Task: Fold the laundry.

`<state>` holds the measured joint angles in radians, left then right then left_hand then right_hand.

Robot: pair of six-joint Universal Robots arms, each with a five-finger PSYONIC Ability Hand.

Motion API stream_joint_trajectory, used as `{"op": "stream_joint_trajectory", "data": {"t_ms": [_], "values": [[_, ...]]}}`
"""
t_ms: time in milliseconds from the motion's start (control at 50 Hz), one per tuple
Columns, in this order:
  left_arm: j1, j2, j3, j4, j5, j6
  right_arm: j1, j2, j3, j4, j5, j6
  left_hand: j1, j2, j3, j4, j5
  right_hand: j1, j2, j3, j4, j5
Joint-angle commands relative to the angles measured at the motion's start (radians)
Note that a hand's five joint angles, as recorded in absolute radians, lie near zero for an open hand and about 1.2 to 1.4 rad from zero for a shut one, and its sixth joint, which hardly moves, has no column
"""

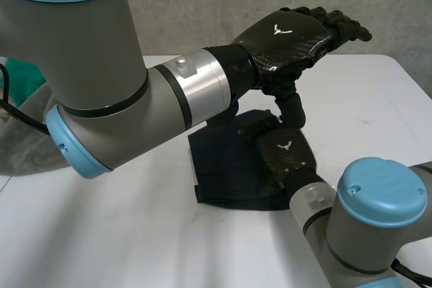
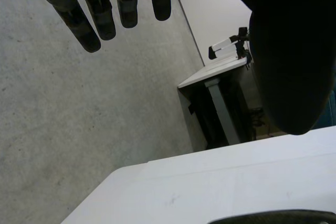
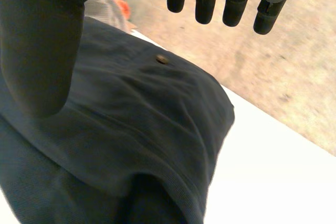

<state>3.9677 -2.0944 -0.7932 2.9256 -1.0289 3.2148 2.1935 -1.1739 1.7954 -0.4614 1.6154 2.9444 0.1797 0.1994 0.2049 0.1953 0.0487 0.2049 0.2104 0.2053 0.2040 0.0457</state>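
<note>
Overhead, the left hand point(image 1: 289, 35) is hovering released; the right hand point(image 1: 287, 156) is hanging relaxed, dark cloth point(image 1: 219, 166) beneath its palm.

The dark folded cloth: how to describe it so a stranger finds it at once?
Look at the middle of the white table, beneath the right robot hand. The dark folded cloth is navy and flat, unlike the grey cloth at the table's left edge.

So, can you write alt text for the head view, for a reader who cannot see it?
A dark folded cloth lies in the middle of a white table, with the robot's open right hand over its right side. The left hand hangs above the table, open and holding nothing. A grey cloth lies at the far left.
</note>
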Motion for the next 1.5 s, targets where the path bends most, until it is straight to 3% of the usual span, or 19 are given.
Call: {"op": "stream_joint_trajectory", "data": {"t_ms": [20,140,320,340,380,400,420,580,640,820,980,1180,1480,1500], "values": [[-0.001,0.002,-0.006,-0.002,0.0,-0.001,-0.041,0.031,-0.022,0.062,0.1,0.211,-0.005,-0.025,-0.03,-0.021,-0.049,-0.03,-0.036,-0.031,-0.029,-0.046],[0.007,0.002,-0.017,-0.002,0.0,-0.001,-0.055,0.088,-0.059,0.147,0.097,0.347,-0.005,-0.025,-0.03,-0.021,-0.049,-0.03,-0.036,-0.031,-0.029,-0.046],[0.024,0.002,-0.031,-0.003,0.003,-0.001,-0.087,0.166,-0.123,0.201,0.093,0.394,-0.005,-0.025,-0.03,-0.021,-0.049,-0.03,-0.036,-0.031,-0.029,-0.046],[0.025,0.002,-0.032,-0.003,0.003,-0.001,-0.09,0.171,-0.129,0.204,0.092,0.394,-0.005,-0.025,-0.03,-0.021,-0.049,0.092,0.086,0.091,0.093,0.076],[0.028,0.004,-0.034,-0.003,0.003,-0.001,-0.096,0.183,-0.151,0.208,0.086,0.4,-0.005,-0.025,-0.03,-0.021,-0.049,0.821,0.815,0.82,0.822,0.805],[0.03,0.002,-0.035,-0.003,0.003,-0.001,-0.098,0.187,-0.159,0.208,0.083,0.401,-0.005,-0.025,-0.03,-0.021,-0.049,1.077,1.071,1.076,1.078,1.061],[0.03,0.004,-0.037,-0.003,0.003,-0.001,-0.101,0.191,-0.168,0.208,0.08,0.403,-0.005,-0.025,-0.03,-0.021,-0.049,1.19,1.185,1.19,1.191,1.175],[0.044,0.01,-0.047,-0.003,0.003,-0.001,-0.205,0.212,-0.32,0.19,0.101,0.403,-0.005,-0.025,-0.03,-0.021,-0.049,1.191,1.186,1.191,1.192,1.176],[0.047,0.014,-0.05,-0.002,0.003,-0.001,-0.27,0.285,-0.454,0.178,0.121,0.401,-0.005,-0.025,-0.03,-0.021,-0.049,1.191,1.186,1.191,1.192,1.176],[0.047,0.016,-0.052,-0.002,0.003,-0.003,-0.492,0.679,-1.132,0.479,0.263,0.39,-0.005,-0.025,-0.03,-0.021,-0.049,1.191,1.186,1.191,1.192,1.176],[0.047,0.001,-0.046,0.001,0.003,-0.003,-0.627,0.966,-1.635,0.641,0.293,0.378,-0.005,-0.025,-0.03,-0.021,-0.049,1.191,1.186,1.191,1.192,1.176],[0.044,-0.039,-0.024,-0.002,0.0,-0.009,-0.698,0.981,-1.647,0.538,0.296,0.386,-0.005,-0.025,-0.03,-0.021,-0.049,1.191,1.186,1.191,1.192,1.176],[0.024,-0.046,-0.02,-0.002,-0.002,-0.021,-0.733,0.982,-1.61,0.566,0.275,0.444,-0.005,-0.025,-0.03,-0.021,-0.049,1.174,1.168,1.173,1.174,1.158],[0.024,-0.046,-0.02,-0.002,-0.002,-0.021,-0.735,0.976,-1.604,0.578,0.258,0.456,-0.005,-0.025,-0.03,-0.021,-0.049,0.714,0.709,0.714,0.715,0.699]]}}
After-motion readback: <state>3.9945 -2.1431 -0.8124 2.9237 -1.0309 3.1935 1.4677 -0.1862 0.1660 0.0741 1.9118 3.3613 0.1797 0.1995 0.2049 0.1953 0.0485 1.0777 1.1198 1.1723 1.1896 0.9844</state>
